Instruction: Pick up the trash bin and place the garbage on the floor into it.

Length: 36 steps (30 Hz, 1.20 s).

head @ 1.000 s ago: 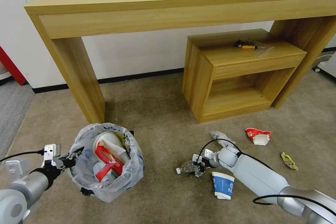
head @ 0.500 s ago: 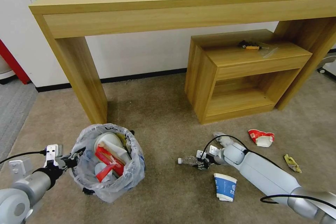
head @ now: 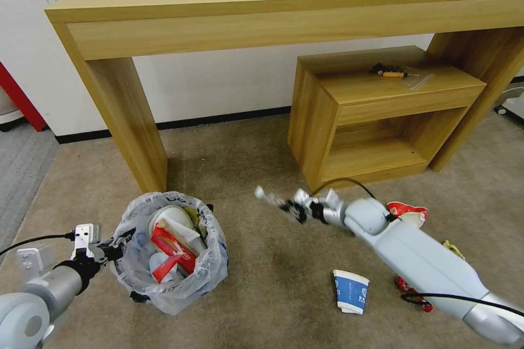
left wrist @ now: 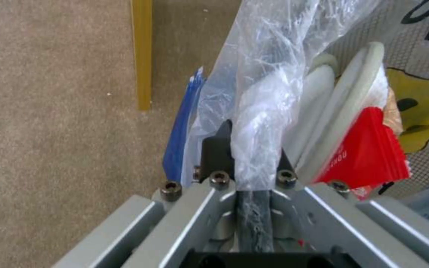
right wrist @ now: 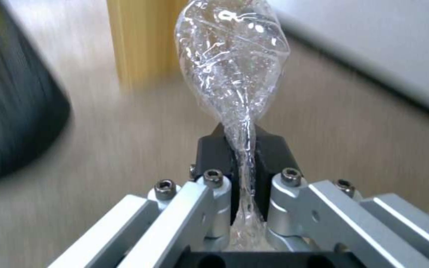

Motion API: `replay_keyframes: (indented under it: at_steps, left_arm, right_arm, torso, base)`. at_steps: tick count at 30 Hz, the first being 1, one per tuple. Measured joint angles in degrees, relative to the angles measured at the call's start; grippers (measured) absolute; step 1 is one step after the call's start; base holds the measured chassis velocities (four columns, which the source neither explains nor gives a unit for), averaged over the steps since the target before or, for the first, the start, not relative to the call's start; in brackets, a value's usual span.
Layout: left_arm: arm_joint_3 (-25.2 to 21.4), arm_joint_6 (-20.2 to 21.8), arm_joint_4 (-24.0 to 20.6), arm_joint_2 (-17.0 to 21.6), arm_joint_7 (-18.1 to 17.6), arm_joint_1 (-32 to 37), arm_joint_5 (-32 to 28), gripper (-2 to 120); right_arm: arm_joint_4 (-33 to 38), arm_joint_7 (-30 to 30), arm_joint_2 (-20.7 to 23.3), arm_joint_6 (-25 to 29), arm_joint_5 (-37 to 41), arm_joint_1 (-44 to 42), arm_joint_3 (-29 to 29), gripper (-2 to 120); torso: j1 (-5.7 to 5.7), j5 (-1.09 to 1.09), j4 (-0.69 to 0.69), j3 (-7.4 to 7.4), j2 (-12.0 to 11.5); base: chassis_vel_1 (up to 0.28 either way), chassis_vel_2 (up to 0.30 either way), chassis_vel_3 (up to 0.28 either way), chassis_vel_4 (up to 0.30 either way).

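Observation:
The trash bin (head: 169,262) stands on the floor (head: 262,278) at my front left, its white bag holding white slippers and red wrappers. My left gripper (head: 112,244) is shut on the bin's rim and bag; the left wrist view shows the bag (left wrist: 269,74) pinched in that gripper (left wrist: 251,149) beside a blue item. My right gripper (head: 297,208) hangs above the carpet right of the bin, shut on the crushed clear bottle (head: 271,197). In the right wrist view the bottle (right wrist: 234,56) sticks out of the gripper (right wrist: 244,149). A paper cup (head: 349,290), a red-and-white piece (head: 406,214) and a yellow wrapper (head: 453,248) lie on the carpet.
A long wooden table (head: 273,0) spans the back, its leg (head: 128,120) just behind the bin. A low wooden cabinet (head: 382,114) stands under it at right, with a black-and-orange object (head: 387,71) on top. Grey carpet (head: 22,158) lies at far left.
My right gripper has lifted the bottle off the carpet and swung it up and to the left. The left gripper and bin have stayed put. The camera shifted slightly at first.

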<state>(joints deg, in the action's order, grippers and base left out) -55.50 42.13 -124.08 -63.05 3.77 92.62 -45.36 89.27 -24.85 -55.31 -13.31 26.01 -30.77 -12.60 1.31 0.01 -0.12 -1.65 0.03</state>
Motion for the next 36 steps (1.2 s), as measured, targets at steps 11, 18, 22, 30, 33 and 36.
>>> replay_keyframes:
  at_steps: [11, 18, 22, 30, 33, 36]
  left_arm:
    - [2.89, 0.0, 1.61, 1.69, -7.14, -1.26, -0.36, 0]
    - [3.11, 0.0, 1.69, 2.93, -9.49, -1.44, -1.81, 0]
    - [3.0, 0.01, 1.52, 3.17, -10.45, -1.43, -2.66, 0]
    - [2.77, 0.0, 1.3, 3.31, -11.06, -1.7, -3.83, 0]
    - [2.74, 0.01, 1.28, 3.31, -11.05, -1.74, -3.9, 0]
    - [2.66, 0.0, 1.26, 3.29, -11.03, -1.73, -3.94, 0]
  right_arm:
    - [12.69, 5.2, -13.42, -5.3, 10.71, 6.3, -7.47, 4]
    - [10.82, 7.21, -18.87, -6.44, 11.27, 7.49, -17.25, 4]
    - [9.83, 9.11, -19.22, -6.78, 10.77, 6.55, -20.55, 4]
    - [11.52, 12.06, -17.05, -7.38, 9.36, 4.55, -21.92, 30]
    - [11.89, 12.28, -16.67, -7.37, 9.3, 4.45, -21.78, 37]
    - [12.4, 12.72, -16.33, -7.32, 9.17, 4.04, -21.38, 49]
  torso:
    - [0.0, -0.01, 0.02, 0.0, 0.0]
    - [0.0, -0.02, 0.02, 0.0, 0.01]
    - [0.0, -0.01, 0.01, 0.0, 0.0]
    - [0.0, 0.01, 0.01, 0.0, 0.01]
    - [0.0, 0.01, 0.0, 0.0, 0.0]
    - [0.0, 0.01, 0.0, 0.0, 0.0]
  base:
    - [0.0, 0.0, 0.0, 0.0]
    - [0.0, 0.0, 0.0, 0.0]
    - [0.0, 0.0, 0.0, 0.0]
    - [0.0, 0.0, 0.0, 0.0]
    - [0.0, 0.0, 0.0, 0.0]
    - [0.0, 0.0, 0.0, 0.0]
